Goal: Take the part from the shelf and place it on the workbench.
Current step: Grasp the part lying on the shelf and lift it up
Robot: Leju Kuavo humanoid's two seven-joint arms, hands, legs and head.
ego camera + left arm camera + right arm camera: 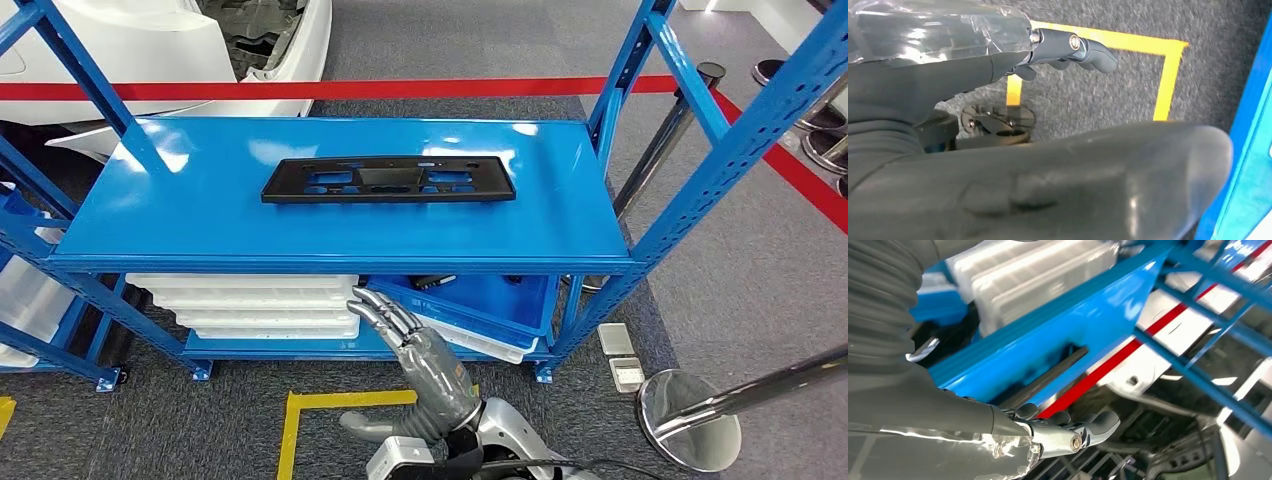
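Observation:
A flat black plastic part [388, 179] with several cut-outs lies on the top board of the blue shelf [180, 215], near its middle. My right hand [410, 335] is raised in front of the shelf's lower level, below the front edge, with fingers stretched out and nothing in them. The right wrist view looks up along the blue board at the part's dark edge [1048, 377], beyond my fingers [1068, 432]. In the left wrist view my left hand [1068, 50] hangs over grey carpet, holding nothing, fingers loosely extended.
White trays [260, 305] are stacked on the lower shelf beside a tilted blue bin [490, 300]. A red barrier belt [300, 90] runs behind the shelf, with a white car body [150, 50] beyond. A chrome stanchion base [690, 415] stands at right. Yellow tape [320, 402] marks the floor.

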